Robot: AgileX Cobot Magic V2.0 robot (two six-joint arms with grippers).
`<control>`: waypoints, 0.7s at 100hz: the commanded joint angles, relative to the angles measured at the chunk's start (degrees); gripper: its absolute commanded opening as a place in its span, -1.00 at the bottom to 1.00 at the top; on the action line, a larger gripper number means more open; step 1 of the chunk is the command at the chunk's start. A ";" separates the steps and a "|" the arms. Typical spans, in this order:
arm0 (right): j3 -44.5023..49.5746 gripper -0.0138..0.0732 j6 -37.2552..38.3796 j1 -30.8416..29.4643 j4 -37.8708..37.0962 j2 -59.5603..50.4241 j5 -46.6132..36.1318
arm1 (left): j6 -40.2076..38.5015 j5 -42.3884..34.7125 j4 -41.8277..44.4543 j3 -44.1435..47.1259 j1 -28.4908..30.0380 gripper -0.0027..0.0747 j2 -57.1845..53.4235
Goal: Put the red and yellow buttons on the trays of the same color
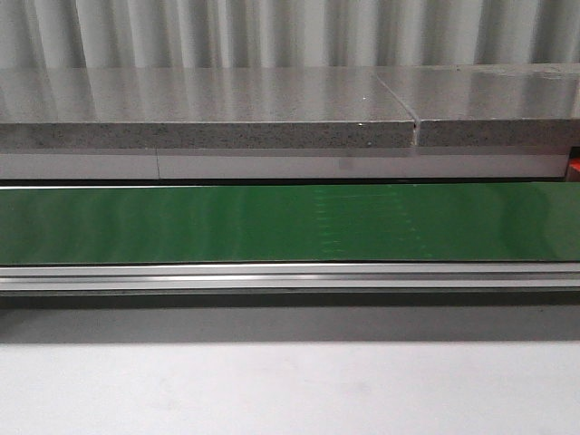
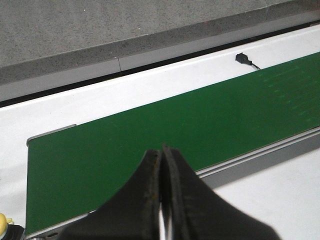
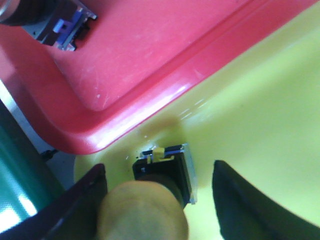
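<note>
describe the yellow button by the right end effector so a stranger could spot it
Find the yellow tray, next to the red tray. The yellow button lies on it near the red tray's corner, between the open fingers of the right end effector. Unlike the part on the red tray, it has a yellow domed cap.

yellow button [image 3: 150,210]: lying in yellow tray [image 3: 260,110] | second button [image 3: 55,22]: in red tray [image 3: 150,55], cap hidden | third yellow button [image 2: 5,223]: beside belt end
</note>
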 commanded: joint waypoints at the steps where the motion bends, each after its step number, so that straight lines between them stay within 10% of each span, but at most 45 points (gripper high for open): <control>1: -1.52 0.42 -0.50 -0.44 0.57 -3.06 -0.88 | -0.12 -3.43 -1.87 -1.41 -0.45 -0.98 0.16; 43: -1.52 0.38 -4.30 0.97 0.20 -16.08 -1.65 | -0.12 -3.43 -1.87 -1.41 -0.45 -0.98 0.16; 70: -1.52 -0.70 -6.54 11.32 -2.95 -25.74 0.37 | -0.12 -3.43 -1.87 -1.41 -0.45 -0.98 0.16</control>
